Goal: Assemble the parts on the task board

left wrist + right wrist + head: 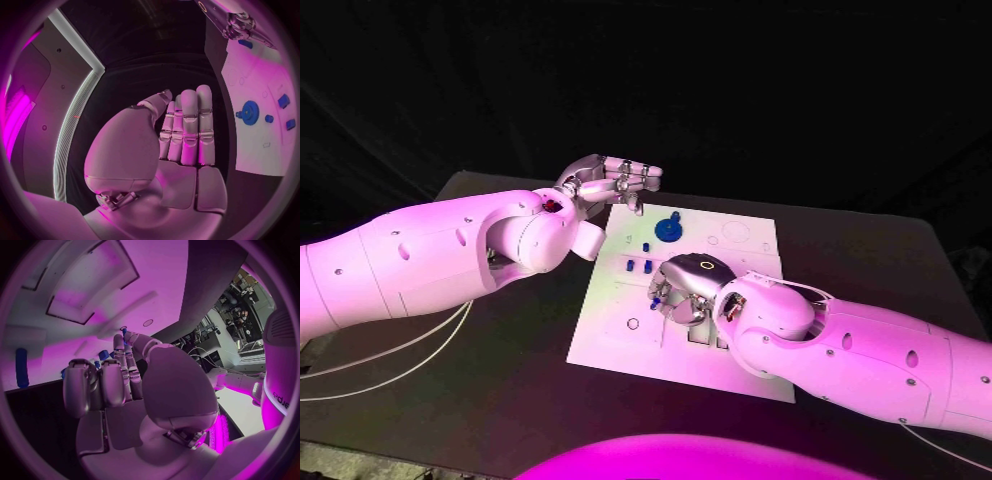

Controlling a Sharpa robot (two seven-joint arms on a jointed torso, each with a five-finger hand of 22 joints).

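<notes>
**Task board mid-table, right hand above the board**

Task board [625,345] sits white and flat in the middle of the black table [473,400], one edge toward the robot. Over on the left, the left hand [610,182] hangs past the board's far left corner, off the plate. The left wrist view settles how it stands: fingers [189,127] straight and pressed side by side, thumb alongside, palm flat, nothing in it and nothing touched. That same view catches the blue gear [249,110] on the board beside it, with small blue parts [284,101] close by.

Moving right, the head view has the blue gear [669,230] standing near the board's far edge, a few small blue parts [638,266] just below it toward the middle. Then the right hand [687,290] is above the board's centre, knuckles up, fingers curled under toward the surface. From above, a small blue part shows at the fingertips. The right wrist view looks along the palm: fingers [119,372] bent in, thumb and one fingertip touching a small blue piece above the white plate. Whether anything is actually pinched, I cannot tell. A long blue part [22,367] lies apart on the board, and a recessed rectangular pocket [75,302] shows beyond.
</notes>
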